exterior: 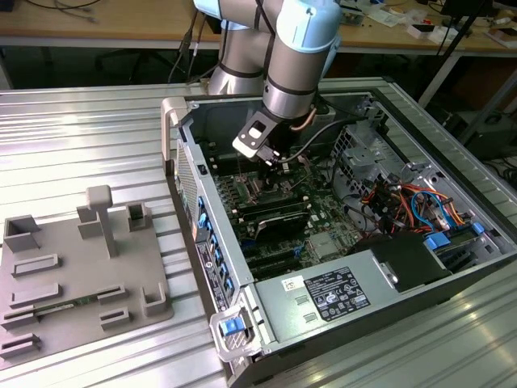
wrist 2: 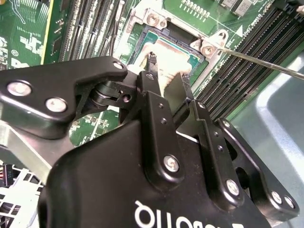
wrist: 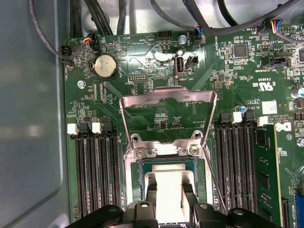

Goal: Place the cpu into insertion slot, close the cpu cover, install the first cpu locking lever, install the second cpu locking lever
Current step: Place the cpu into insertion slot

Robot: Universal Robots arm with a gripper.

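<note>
Gripping the cpu (wrist: 169, 187) by two opposite edges with my fingers (wrist: 151, 198), silver face up, right over the insertion slot (wrist: 164, 165); can't tell whether it touches the pins. The cpu cover (wrist: 167, 96) stands swung open, hinged at one edge of the slot. Memory slots (wrist: 95, 171) flank the slot on both sides, all inside the open computer case (exterior: 212, 259) on the table (exterior: 81, 137).

Ribbed grey metal tabletop (exterior: 81, 137), long wooden workbench (exterior: 105, 20) behind, dim underneath
</note>
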